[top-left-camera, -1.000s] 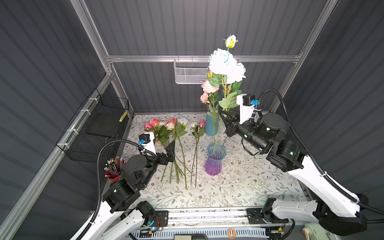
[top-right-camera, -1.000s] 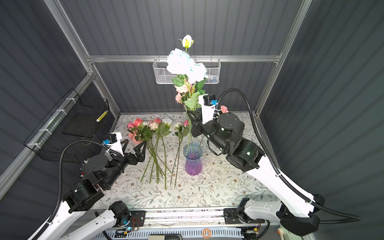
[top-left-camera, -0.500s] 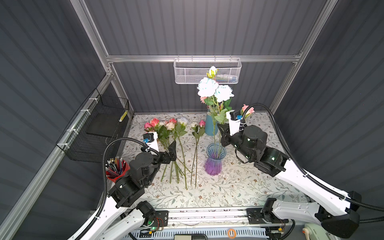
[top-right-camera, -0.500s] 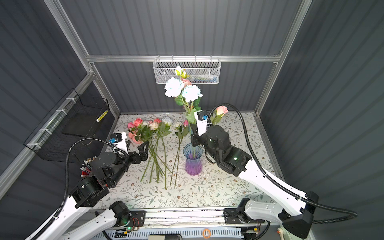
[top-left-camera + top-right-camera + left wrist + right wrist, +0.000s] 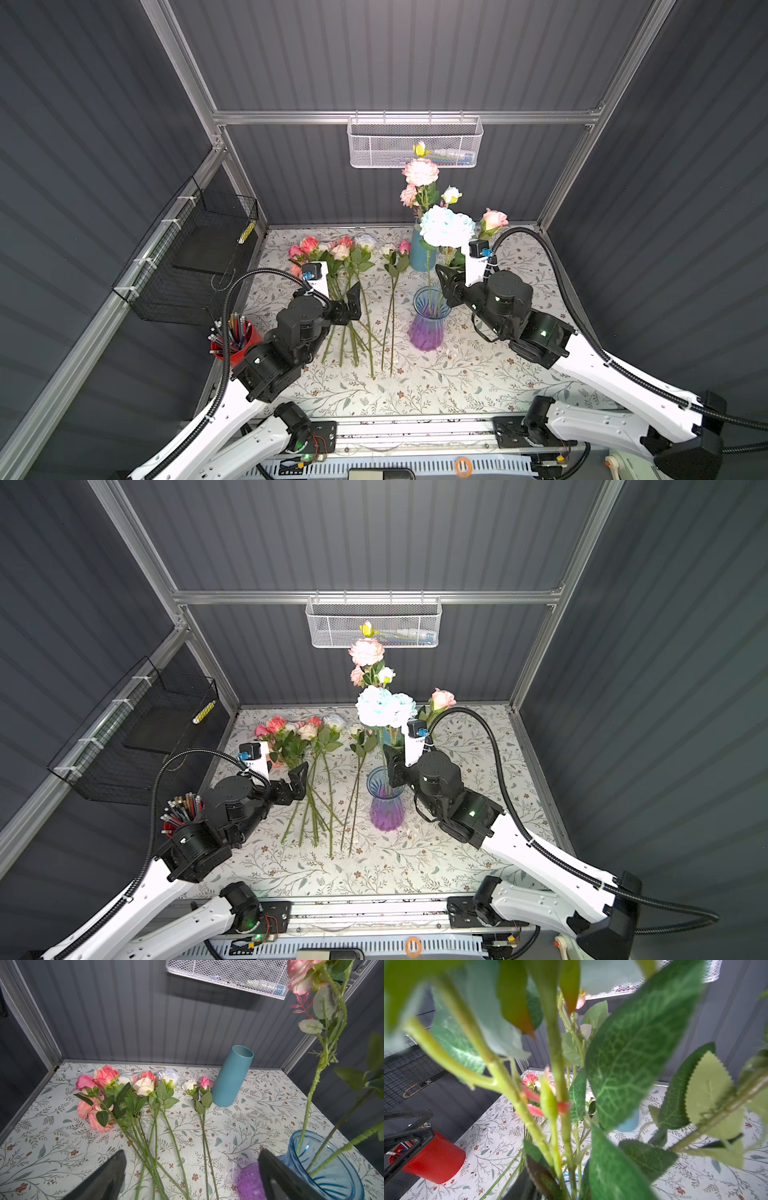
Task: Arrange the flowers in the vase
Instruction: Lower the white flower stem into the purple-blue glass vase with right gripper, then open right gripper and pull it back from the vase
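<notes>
A blue-and-purple glass vase [image 5: 429, 322] [image 5: 385, 802] [image 5: 332, 1169] stands mid-table. Flowers stand in it: a pale blue bloom [image 5: 446, 226] [image 5: 384, 706], a pink ruffled bloom [image 5: 419, 172] and a coral rose [image 5: 494, 218]. My right gripper [image 5: 448, 286] [image 5: 394, 769] is well above the vase rim, against those stems [image 5: 560, 1084]. Leaves hide its jaws in the right wrist view. More flowers [image 5: 345, 253] [image 5: 303, 729] [image 5: 124, 1088] lie on the table left of the vase, stems toward the front. High over those stems hangs my left gripper [image 5: 338, 299] [image 5: 286, 783] [image 5: 192, 1153], open and empty.
An empty teal vase [image 5: 422, 259] [image 5: 232, 1076] stands behind the glass one. A red pencil cup [image 5: 232, 338] [image 5: 433, 1157] sits at the table's left edge beside my left arm. A white mesh basket [image 5: 413, 141] hangs on the back wall, a black wire basket [image 5: 195, 257] on the left wall.
My right arm has come down with the bunch, and its stems now stand in the glass vase. My left gripper has edged forward over the lying stems, still open.
</notes>
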Controlling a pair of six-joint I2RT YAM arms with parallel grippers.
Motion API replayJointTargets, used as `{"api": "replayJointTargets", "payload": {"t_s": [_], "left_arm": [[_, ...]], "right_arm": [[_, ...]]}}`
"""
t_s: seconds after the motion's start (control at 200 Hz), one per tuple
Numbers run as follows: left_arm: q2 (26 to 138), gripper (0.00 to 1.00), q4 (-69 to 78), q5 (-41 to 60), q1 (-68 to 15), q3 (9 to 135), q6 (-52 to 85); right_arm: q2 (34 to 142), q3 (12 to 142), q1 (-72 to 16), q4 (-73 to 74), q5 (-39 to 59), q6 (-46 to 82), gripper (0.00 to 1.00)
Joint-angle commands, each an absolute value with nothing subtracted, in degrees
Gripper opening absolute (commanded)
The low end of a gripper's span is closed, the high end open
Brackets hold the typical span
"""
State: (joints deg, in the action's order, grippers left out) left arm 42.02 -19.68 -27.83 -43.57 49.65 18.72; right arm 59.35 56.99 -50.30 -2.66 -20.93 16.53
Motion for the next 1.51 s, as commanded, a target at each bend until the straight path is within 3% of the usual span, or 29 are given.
{"api": "replayJointTargets", "payload": {"t_s": [0.0, 0.215, 0.49, 1.035, 1.501], "left_arm": [[43.1, 0.99, -18.0, -26.5, -43.9, 50.4, 19.8], [46.2, 0.99, -18.5, -24.1, -43.9, 50.9, 21.2], [48.5, 0.99, -19.1, -20.5, -43.9, 50.3, 23.7], [41.6, 0.98, -24.3, -23.9, -43.9, 49.2, 30.3], [43.7, 0.96, -42.0, -31.6, -43.9, 55.2, 38.9]], "right_arm": [[59.2, 58.0, -50.4, -3.7, -20.0, 18.1, 0.46], [58.4, 57.4, -50.4, -8.7, -18.5, 21.1, 0.62], [54.7, 57.7, -51.5, -18.5, -15.9, 24.6, 0.74], [49.9, 63.8, -57.7, -25.7, -13.2, 23.8, 0.72], [47.6, 69.5, -57.8, -27.2, -9.7, 19.2, 0.72]]}}
